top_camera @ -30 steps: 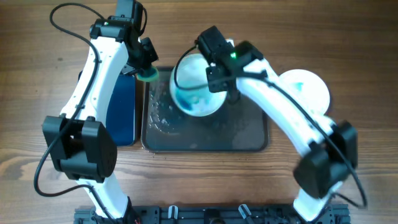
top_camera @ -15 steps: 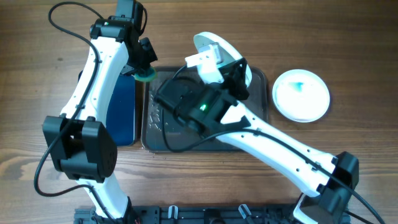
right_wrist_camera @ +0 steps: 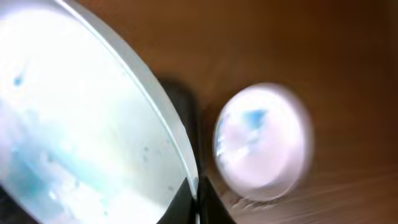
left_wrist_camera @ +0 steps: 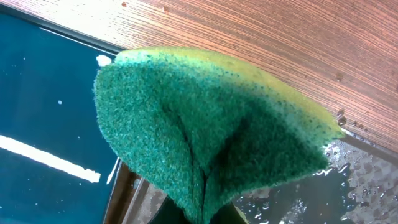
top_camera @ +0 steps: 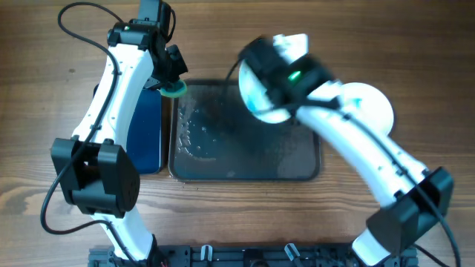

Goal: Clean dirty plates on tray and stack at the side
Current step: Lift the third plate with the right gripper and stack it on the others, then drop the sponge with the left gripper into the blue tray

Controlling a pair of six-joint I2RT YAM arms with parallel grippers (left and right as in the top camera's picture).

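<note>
While the right gripper (right_wrist_camera: 194, 200) is clamped on the rim of the held plate (right_wrist_camera: 74, 112), that plate hangs tilted above the upper right part of the tray (top_camera: 223, 159), blurred in the overhead view. Its white, glossy face carries pale watery blue streaks, so the wiping looks only partly effective. The left gripper (left_wrist_camera: 199, 214) is closed on a sponge (left_wrist_camera: 205, 124), pinched into a fold, with a coarse green scouring face and a softer yellow edge. It hangs at the tray's upper left corner, just beside the narrow tray (top_camera: 145, 126) with its smooth blue inside.

No plate lies on the dark grey tray. Its low-rimmed, round-cornered surface is beaded with water drops, thickest on the left. To the right, off the tray on the wood-grain table (top_camera: 415, 44), sits a second plate (right_wrist_camera: 261, 143), round and white, with a small blue smear near its middle. I judge the task to be about midway: one plate is set aside, though marked, and one is in the air and not yet stacked. A third plate is not in view.
</note>
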